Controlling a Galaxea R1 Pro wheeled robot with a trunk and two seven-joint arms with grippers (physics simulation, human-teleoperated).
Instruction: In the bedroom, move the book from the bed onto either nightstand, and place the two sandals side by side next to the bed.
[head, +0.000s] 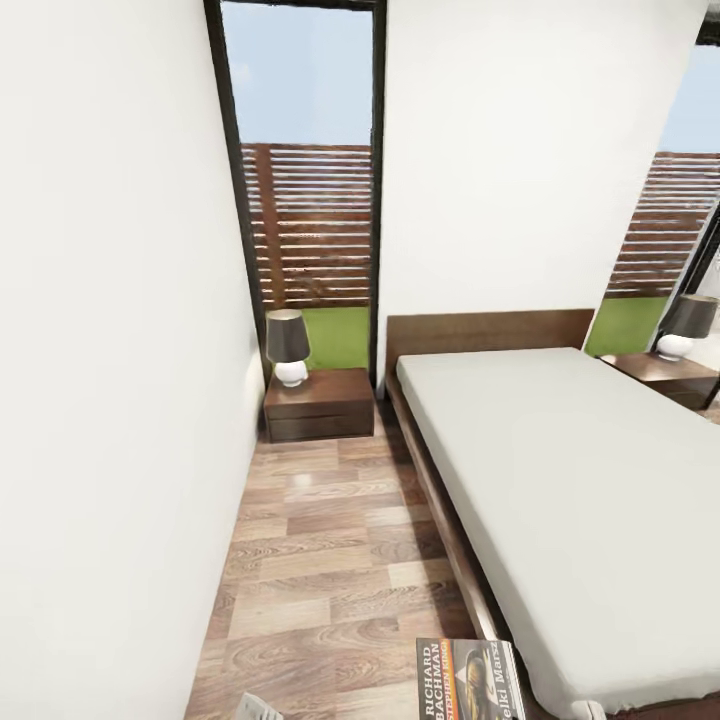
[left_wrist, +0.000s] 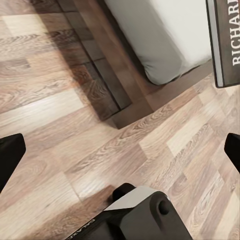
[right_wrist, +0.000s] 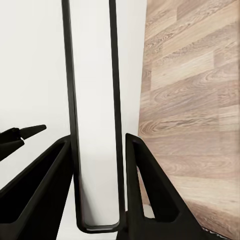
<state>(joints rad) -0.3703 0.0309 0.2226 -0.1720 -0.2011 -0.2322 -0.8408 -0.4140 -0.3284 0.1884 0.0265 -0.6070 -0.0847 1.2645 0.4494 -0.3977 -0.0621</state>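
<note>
Book (head: 468, 680) sits off the bed (head: 560, 480), held edge-on between the right tool's (right_wrist: 95, 190) fingers (cover lettering reads RICHARD BACHMAN), beside the bed's foot corner, over the floor (head: 330, 560). Left tool (left_wrist: 120, 150) open, fingertips spread, above the floor by that corner. Nightstand (head: 318, 403) with lamp (head: 288, 346) stands beside the bed's head.

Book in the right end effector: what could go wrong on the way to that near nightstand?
The lamp takes part of the nightstand top; the book could knock it over.
The aisle between wall and bed is narrow; an arm might clip either.
</note>
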